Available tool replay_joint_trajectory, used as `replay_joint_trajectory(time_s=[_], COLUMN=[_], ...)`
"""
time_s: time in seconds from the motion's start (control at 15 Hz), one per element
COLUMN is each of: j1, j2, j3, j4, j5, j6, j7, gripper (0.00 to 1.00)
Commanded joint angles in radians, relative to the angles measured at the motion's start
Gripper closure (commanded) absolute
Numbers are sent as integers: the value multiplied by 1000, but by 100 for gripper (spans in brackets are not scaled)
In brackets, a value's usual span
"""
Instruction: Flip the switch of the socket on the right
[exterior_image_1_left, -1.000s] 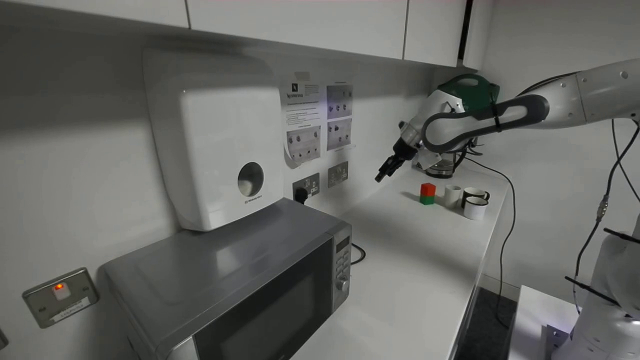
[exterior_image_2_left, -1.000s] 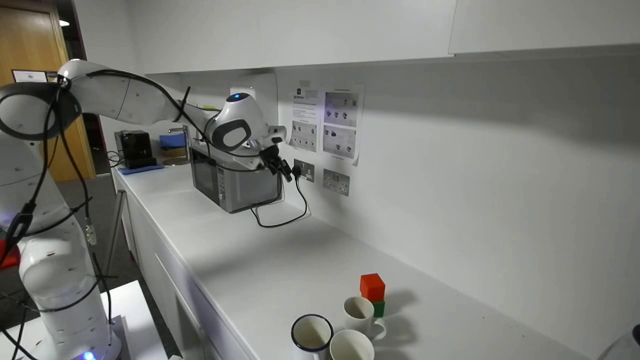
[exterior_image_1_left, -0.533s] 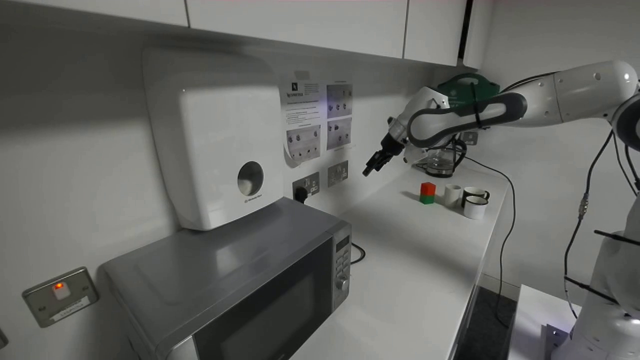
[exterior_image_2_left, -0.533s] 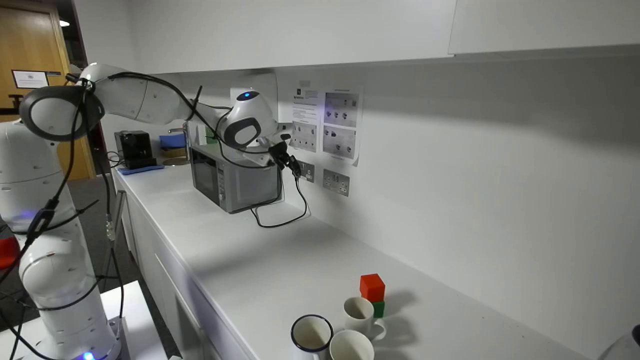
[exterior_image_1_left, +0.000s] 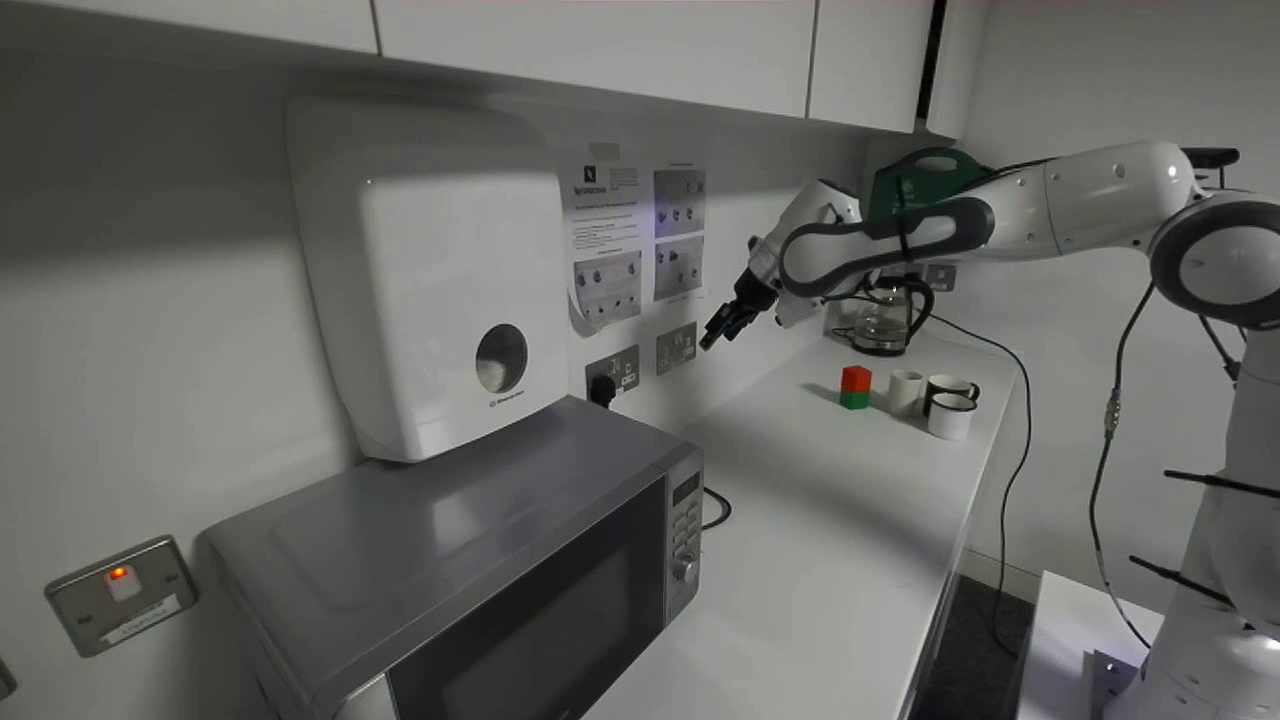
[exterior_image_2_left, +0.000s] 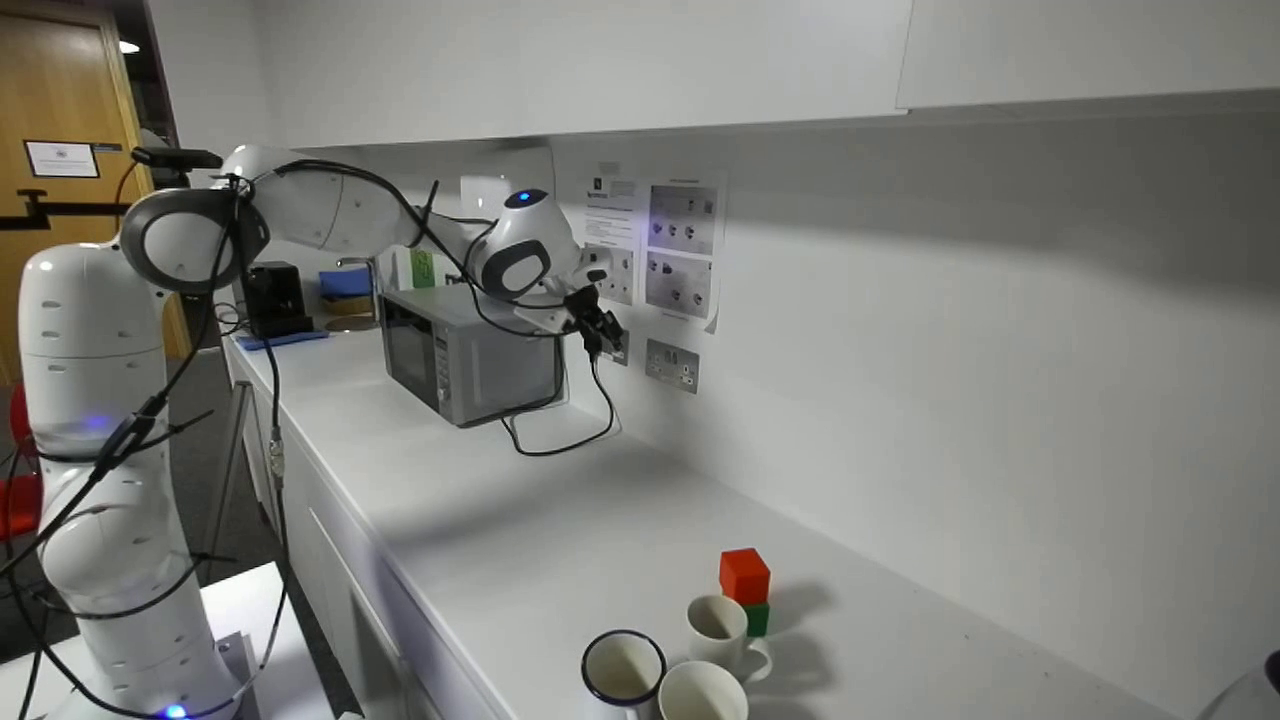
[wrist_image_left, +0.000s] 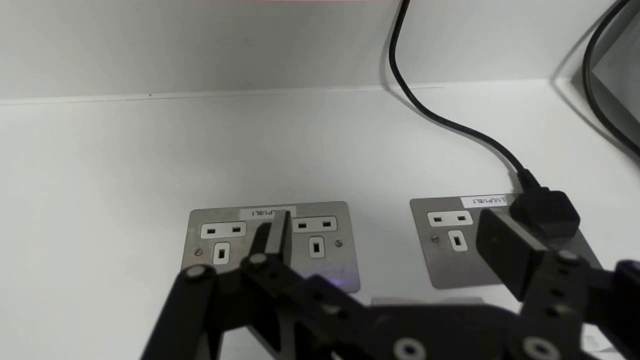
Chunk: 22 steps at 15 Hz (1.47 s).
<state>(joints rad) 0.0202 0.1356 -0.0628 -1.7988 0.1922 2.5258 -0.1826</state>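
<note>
The right-hand socket plate, grey metal with white pin-hole inserts, is on the wall in both exterior views (exterior_image_1_left: 676, 349) (exterior_image_2_left: 672, 365). It is on the left of the upside-down wrist view (wrist_image_left: 330, 262). A similar plate beside it, with a black plug in it, shows in the wrist view (wrist_image_left: 460, 270). In an exterior view the gripper covers most of that plate (exterior_image_2_left: 622, 357). My gripper (exterior_image_1_left: 712, 337) is open and empty in front of the wall, apart from the plates. In the wrist view its fingers (wrist_image_left: 386, 217) overlap both plates; I cannot make out the switches there.
A microwave (exterior_image_1_left: 450, 520) stands on the counter (exterior_image_1_left: 800, 540), its cable hanging from the plug. A white dispenser (exterior_image_1_left: 440, 280) and printed sheets (exterior_image_2_left: 682, 248) are on the wall. Mugs (exterior_image_2_left: 703, 695) and stacked red and green blocks (exterior_image_2_left: 745, 575) stand farther along. Cabinets (exterior_image_1_left: 600, 50) hang overhead.
The arm has moved forward toward the wall, bringing the gripper closer to the socket plates. It now covers more of the plugged plate in an exterior view. The gripper shows no clear opening or shutting.
</note>
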Motion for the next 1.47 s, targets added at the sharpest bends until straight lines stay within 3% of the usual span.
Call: replay_joint_trajectory(time_s=[0.0, 0.4, 0.47, 0.53, 0.73, 1.4], j1=[-50, -111, -121, -109, -119, -119], j2=[81, 181, 193, 156, 182, 187], j3=[20, 15, 18, 20, 20, 22], j4=[118, 239, 258, 185, 218, 228], j5=[8, -7, 1, -12, -12, -12], j6=[-37, -81, -105, -59, -77, -79], j7=[-29, -14, -10, 7, 7, 7], gripper=[0, 0, 25, 2, 24, 25])
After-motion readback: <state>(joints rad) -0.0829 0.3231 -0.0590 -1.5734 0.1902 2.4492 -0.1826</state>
